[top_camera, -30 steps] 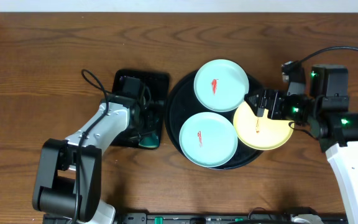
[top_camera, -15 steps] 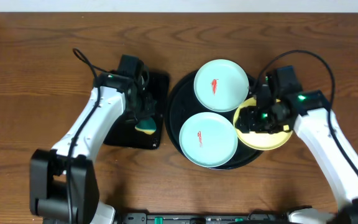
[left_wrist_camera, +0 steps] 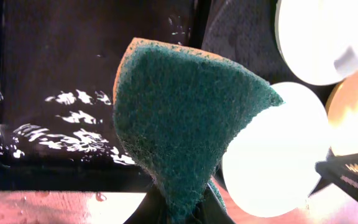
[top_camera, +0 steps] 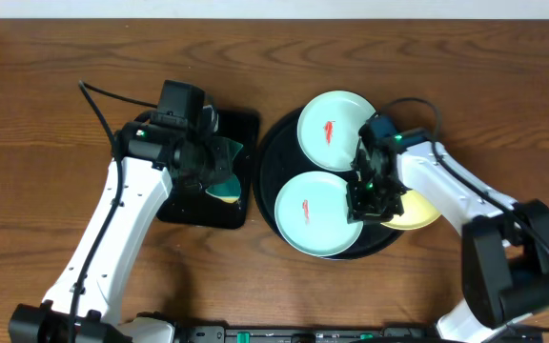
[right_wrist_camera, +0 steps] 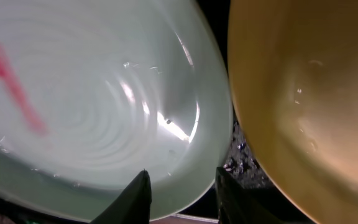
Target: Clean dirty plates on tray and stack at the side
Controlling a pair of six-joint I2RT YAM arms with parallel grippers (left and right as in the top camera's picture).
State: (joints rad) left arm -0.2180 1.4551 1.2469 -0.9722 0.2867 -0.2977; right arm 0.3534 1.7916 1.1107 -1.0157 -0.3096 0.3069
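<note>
Three plates lie on the round black tray [top_camera: 267,167]. A blue-green plate [top_camera: 346,112] at the back and a nearer blue-green plate [top_camera: 308,224] each carry a red smear. A pale yellow plate [top_camera: 419,211] lies at the right. My right gripper [top_camera: 366,198] is open, its fingers either side of the near blue-green plate's [right_wrist_camera: 92,106] right rim. One finger is over the plate, the other on the tray [right_wrist_camera: 242,155] beside the yellow plate [right_wrist_camera: 303,93]. My left gripper [top_camera: 208,160] is shut on a green-and-yellow sponge [left_wrist_camera: 179,124] above the rectangular tray.
A small rectangular black tray [top_camera: 241,129], wet inside [left_wrist_camera: 73,68], sits left of the round tray. Bare wooden table [top_camera: 55,86] surrounds both trays. The left arm's cable [top_camera: 98,100] loops over the table at the back left.
My right gripper moved left from over the yellow plate to the near blue-green plate's rim, and its jaws narrowed. The left arm rose with the sponge in it.
</note>
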